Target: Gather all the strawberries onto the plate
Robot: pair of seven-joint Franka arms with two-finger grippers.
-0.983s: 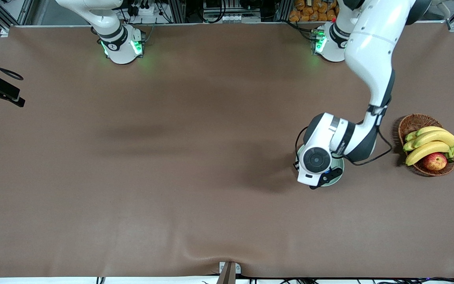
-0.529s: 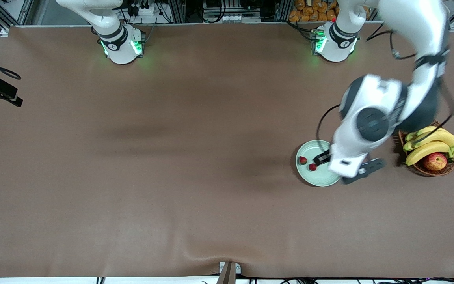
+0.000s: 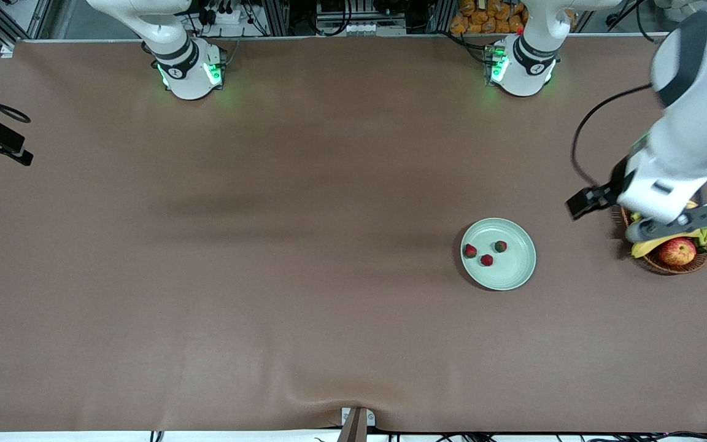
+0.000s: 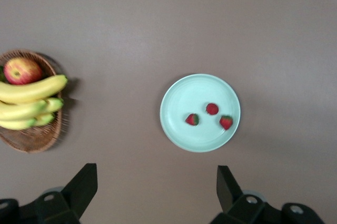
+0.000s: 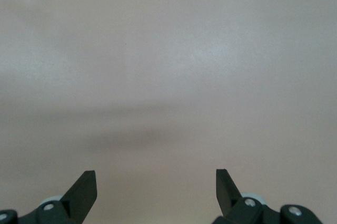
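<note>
Now the collecting looks finished: all three strawberries (image 3: 485, 252) lie in the plate (image 3: 516, 275)
The left pincer (image 3: 648, 215) hangs released and empty over the wicker basket (image 3: 660, 263), which holds bananas (image 4: 29, 91) and an apple (image 3: 676, 251); the plate sits on the desk (image 3: 267, 245) beside this basket, toward the right arm's end. The right pincer (image 5: 156, 195) waits released over bare desk. I judge no berry remains, so next is only retreating
</note>
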